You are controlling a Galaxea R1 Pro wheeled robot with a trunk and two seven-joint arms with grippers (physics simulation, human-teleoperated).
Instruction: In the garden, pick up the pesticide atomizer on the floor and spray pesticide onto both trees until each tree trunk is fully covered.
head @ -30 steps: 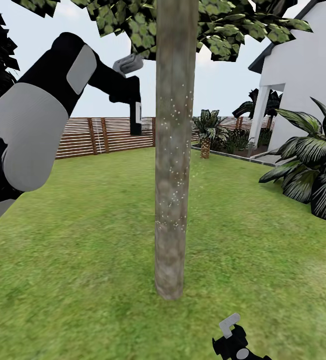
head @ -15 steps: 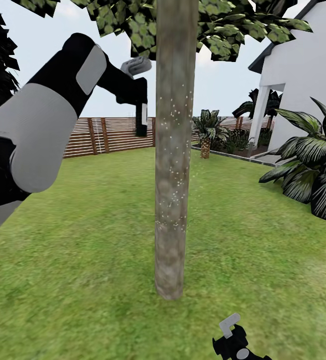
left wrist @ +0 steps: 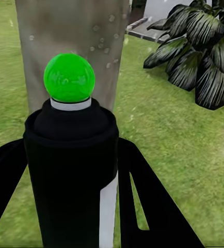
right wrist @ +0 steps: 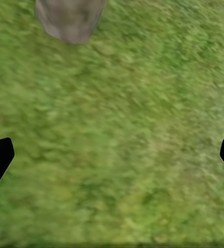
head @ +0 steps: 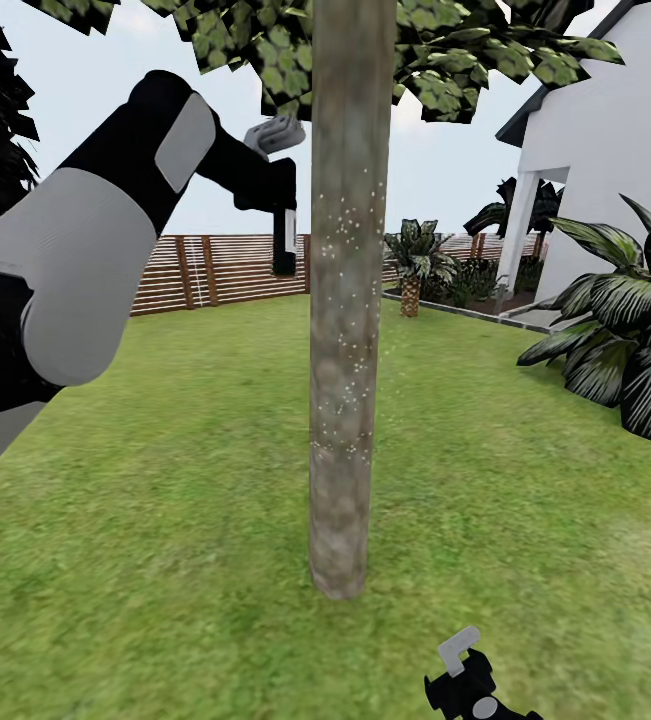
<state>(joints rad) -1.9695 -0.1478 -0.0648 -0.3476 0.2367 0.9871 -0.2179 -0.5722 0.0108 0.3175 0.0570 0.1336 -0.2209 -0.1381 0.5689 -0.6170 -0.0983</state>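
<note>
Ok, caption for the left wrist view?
Left hand holds the green-capped pesticide atomizer facing the white-specked tree trunk.

Dark atomizer (head: 284,228) held upright in upper left of centre, just beside the trunk (head: 345,300); green dot (left wrist: 69,77) on top, pointed at the bark. Thick grey-brown mottled trunk upright mid-frame on green lawn (head: 165,480), its middle stretch dotted with white pesticide (head: 345,260) specks. Green leaves (head: 445,50) across the top.
</note>
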